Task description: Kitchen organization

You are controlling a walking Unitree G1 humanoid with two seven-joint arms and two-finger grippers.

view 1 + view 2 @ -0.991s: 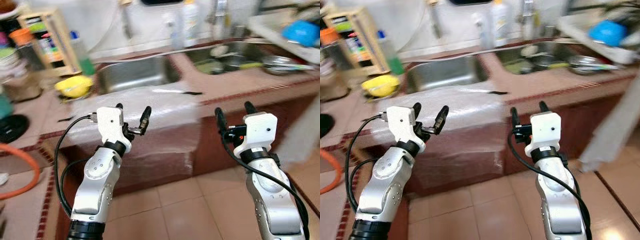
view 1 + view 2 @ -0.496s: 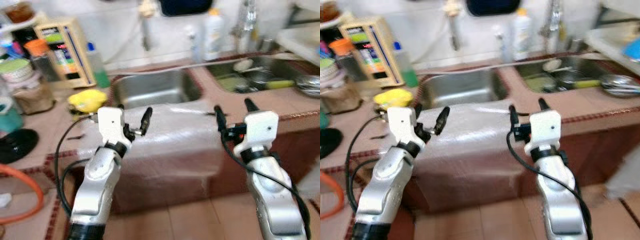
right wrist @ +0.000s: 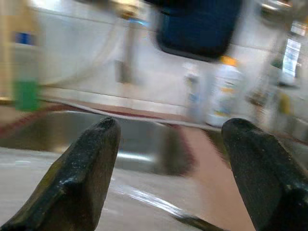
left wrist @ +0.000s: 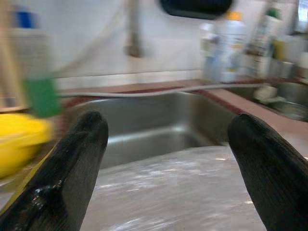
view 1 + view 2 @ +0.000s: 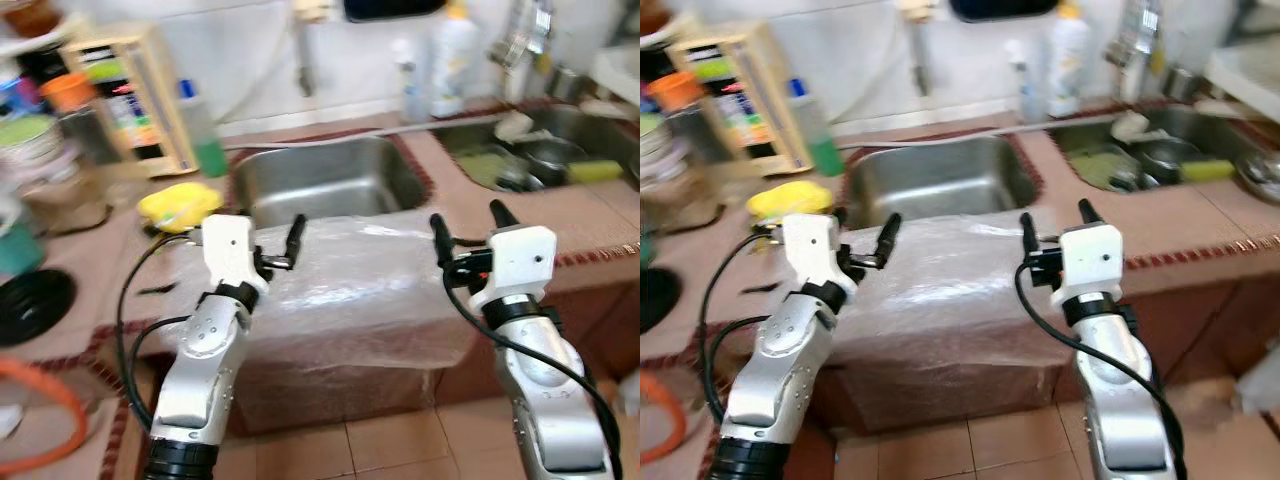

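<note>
Since the earlier frames the head camera has swung left and closed in, so the empty sink (image 5: 325, 180) now sits centred ahead and the dish-filled basin (image 5: 540, 160) has shifted to the right edge. The left claw (image 5: 268, 232) and right claw (image 5: 466, 228) both hover with jaws wide and empty, over the front edge of the bench (image 5: 450, 200), above its plastic-wrapped section (image 5: 350, 280). Judged from this, the yellow cloth (image 5: 178, 202) beside the sink's left rim, its long axis running sideways, lies nearest the left claw, just forward and left, while the knife (image 3: 197, 222) on the plastic lies ahead of the right claw.
</note>
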